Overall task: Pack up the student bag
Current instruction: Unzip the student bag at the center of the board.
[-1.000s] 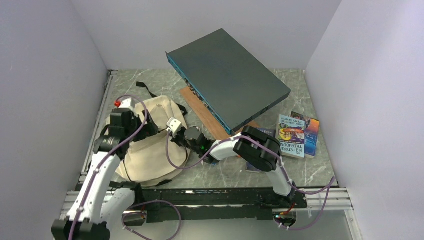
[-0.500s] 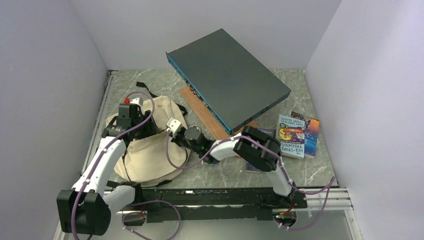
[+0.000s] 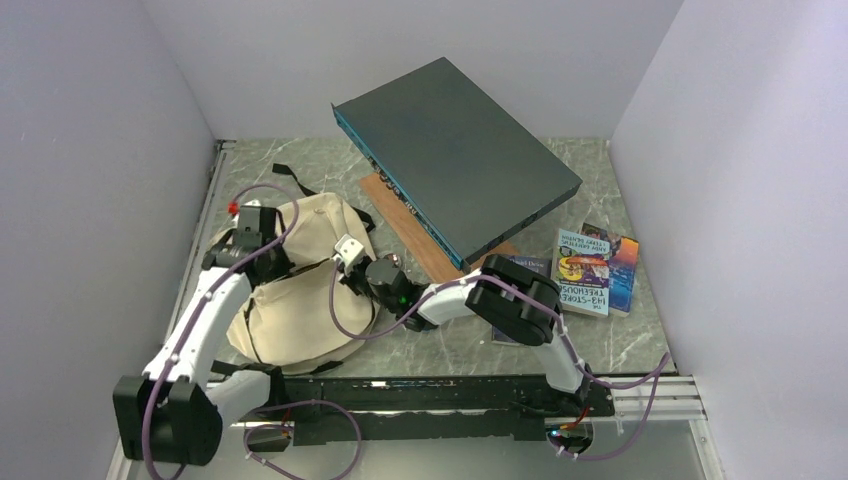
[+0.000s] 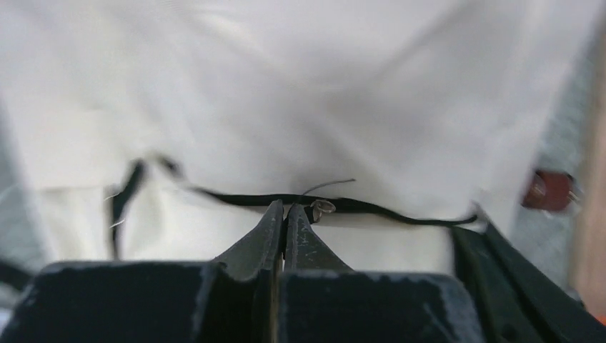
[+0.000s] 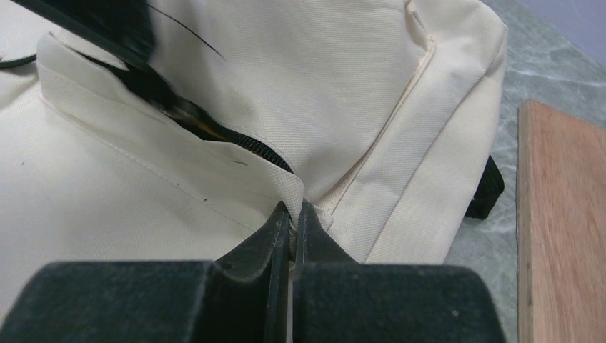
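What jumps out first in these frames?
The big dark grey box tilted across the back centre dominates. At left sits the cream student bag: the right end effector pinches its fabric by the zipper opening, and the left end effector is shut at its black zipper line. Colourful books lie at right.

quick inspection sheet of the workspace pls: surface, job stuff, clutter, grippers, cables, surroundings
surface: grey marble-look table
job's things: student bag lying at left; its zipper looks partly open
clutter: dark grey box tilted over a wooden board; books at right
grippers: left gripper shut at the bag's zipper line, hold unclear; right gripper shut, pinching bag fabric beside the zipper
cables: purple cables along both arms, one looping over the bag
surroundings: plain pale walls on three sides
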Motion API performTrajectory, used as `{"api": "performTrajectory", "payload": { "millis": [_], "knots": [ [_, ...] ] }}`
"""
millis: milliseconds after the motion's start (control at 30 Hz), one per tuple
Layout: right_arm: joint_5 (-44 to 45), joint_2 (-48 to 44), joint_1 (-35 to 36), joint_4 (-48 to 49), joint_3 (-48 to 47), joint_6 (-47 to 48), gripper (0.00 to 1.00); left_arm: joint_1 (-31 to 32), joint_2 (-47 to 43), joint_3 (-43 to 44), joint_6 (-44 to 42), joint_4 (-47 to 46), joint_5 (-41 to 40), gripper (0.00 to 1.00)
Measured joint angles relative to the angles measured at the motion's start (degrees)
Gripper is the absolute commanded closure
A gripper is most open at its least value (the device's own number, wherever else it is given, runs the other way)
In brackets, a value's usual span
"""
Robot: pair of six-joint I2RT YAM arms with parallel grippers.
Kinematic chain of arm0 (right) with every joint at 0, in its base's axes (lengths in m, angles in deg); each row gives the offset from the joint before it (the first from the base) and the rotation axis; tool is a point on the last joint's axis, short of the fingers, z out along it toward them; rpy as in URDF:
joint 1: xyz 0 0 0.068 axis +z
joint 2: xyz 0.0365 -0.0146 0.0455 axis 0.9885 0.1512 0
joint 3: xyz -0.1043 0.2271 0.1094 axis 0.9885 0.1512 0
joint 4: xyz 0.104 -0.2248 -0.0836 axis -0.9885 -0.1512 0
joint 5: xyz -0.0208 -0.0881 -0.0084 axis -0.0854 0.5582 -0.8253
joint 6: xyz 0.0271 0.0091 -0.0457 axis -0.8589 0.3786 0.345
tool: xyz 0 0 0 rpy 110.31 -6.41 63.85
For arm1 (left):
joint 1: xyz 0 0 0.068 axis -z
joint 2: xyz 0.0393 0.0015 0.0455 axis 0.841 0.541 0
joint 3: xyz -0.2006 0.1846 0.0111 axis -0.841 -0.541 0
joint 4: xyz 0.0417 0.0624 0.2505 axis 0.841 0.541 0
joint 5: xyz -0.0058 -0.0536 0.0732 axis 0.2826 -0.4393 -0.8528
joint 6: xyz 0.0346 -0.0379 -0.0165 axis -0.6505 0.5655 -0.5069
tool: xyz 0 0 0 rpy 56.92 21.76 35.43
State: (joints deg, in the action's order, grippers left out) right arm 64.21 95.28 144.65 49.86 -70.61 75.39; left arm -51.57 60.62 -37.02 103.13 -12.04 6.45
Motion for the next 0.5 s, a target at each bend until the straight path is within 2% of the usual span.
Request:
{"api": "performTrajectory", "payload": {
  "millis": [67,167,500],
  "knots": [
    [2.2,0.0,0.6,0.5,0.0,-1.3,1.0,-1.2,-2.8,0.2,2.4,4.0,-5.9,1.0],
    [4.5,0.0,1.4,1.4,0.0,-3.3,1.0,-7.4,-8.9,-2.0,3.8,7.5,-9.9,1.0],
    [3.2,-0.1,2.8,2.6,1.1,-5.7,1.0,-18.3,-15.2,-3.5,11.8,12.7,-11.9,1.0]
  ]
}}
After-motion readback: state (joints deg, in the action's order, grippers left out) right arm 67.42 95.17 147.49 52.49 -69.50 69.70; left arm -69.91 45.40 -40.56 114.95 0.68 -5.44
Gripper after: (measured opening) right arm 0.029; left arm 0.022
